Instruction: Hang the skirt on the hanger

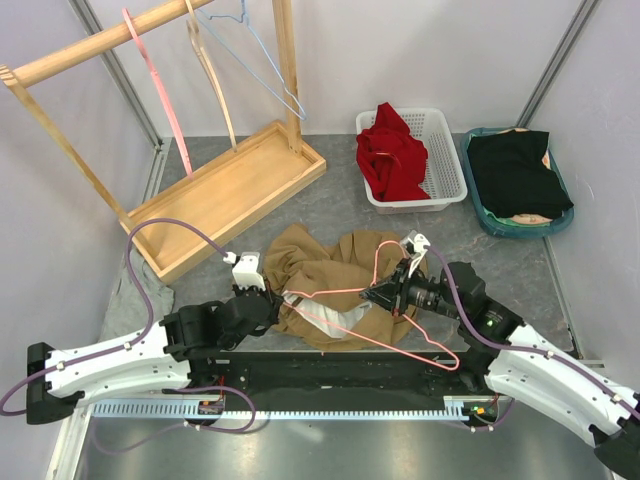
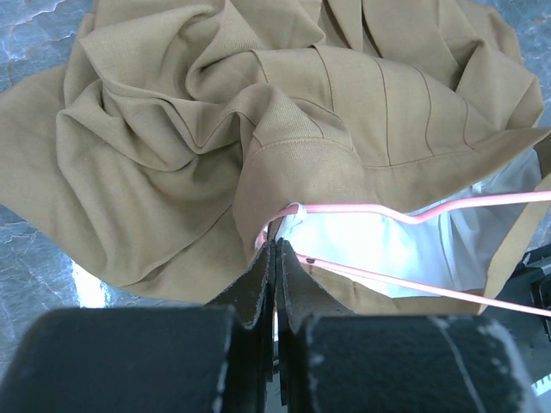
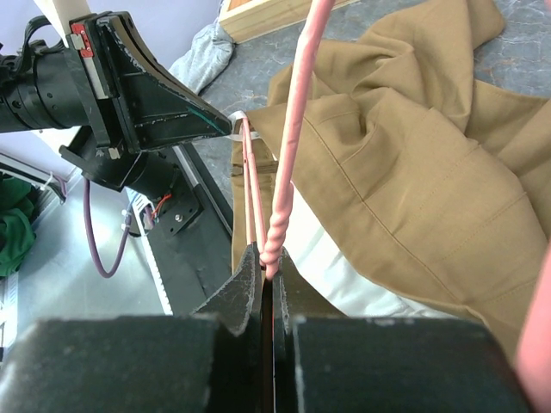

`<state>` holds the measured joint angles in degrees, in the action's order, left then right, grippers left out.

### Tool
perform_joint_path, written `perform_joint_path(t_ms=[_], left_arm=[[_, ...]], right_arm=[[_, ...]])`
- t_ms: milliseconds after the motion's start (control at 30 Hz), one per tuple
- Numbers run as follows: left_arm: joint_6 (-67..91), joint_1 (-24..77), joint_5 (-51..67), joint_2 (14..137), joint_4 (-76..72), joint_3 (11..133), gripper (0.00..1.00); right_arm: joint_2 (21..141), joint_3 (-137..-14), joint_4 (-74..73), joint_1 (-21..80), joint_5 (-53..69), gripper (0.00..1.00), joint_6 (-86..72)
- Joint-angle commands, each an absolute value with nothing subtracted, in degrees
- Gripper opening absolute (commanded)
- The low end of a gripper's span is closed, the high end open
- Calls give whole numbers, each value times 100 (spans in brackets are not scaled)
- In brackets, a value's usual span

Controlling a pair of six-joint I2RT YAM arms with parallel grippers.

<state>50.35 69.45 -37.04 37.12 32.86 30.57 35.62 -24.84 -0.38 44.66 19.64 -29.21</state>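
A tan skirt [image 1: 330, 275] with a white lining lies crumpled on the table between my arms. It also shows in the left wrist view [image 2: 172, 129] and the right wrist view [image 3: 413, 155]. A pink wire hanger [image 1: 340, 291] lies across it, one end tucked into the waistband opening [image 2: 448, 205]. My left gripper [image 1: 280, 297] is shut on the skirt's waistband edge [image 2: 275, 249], right at the hanger's corner. My right gripper [image 1: 372, 293] is shut on the hanger's twisted neck [image 3: 269, 258]. The hanger's hook [image 3: 297, 112] rises above those jaws.
A wooden garment rack with a tray base [image 1: 230, 195] stands at the back left, with a pink hanger [image 1: 155, 80] and a blue wire hanger [image 1: 260, 60] on its rail. A white basket [image 1: 440, 160] holds a red garment. A teal bin [image 1: 485, 215] holds a black one. A grey cloth [image 1: 130, 295] lies at left.
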Motion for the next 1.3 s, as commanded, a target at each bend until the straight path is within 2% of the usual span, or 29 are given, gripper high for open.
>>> perform_joint_path(t_ms=[0, 367, 633, 1000, 1267], left_arm=[[5273, 6908, -3937, 3665, 3287, 3129, 2], [5458, 6908, -4060, 3507, 3594, 3111, 2], [5625, 6908, -4210, 3322, 3718, 3129, 2], [5458, 6908, -4034, 3357, 3613, 3147, 2], [5440, 6908, -3946, 3392, 3533, 3094, 2]], right_arm=[[3752, -2408, 825, 4535, 1872, 0, -3067], [3657, -2162, 1266, 4623, 1793, 0, -3304], [3647, -2030, 1450, 4640, 2346, 0, -3340], [4438, -2188, 1582, 4843, 1838, 0, -3120], [5105, -2224, 2284, 5071, 1565, 0, -3208]])
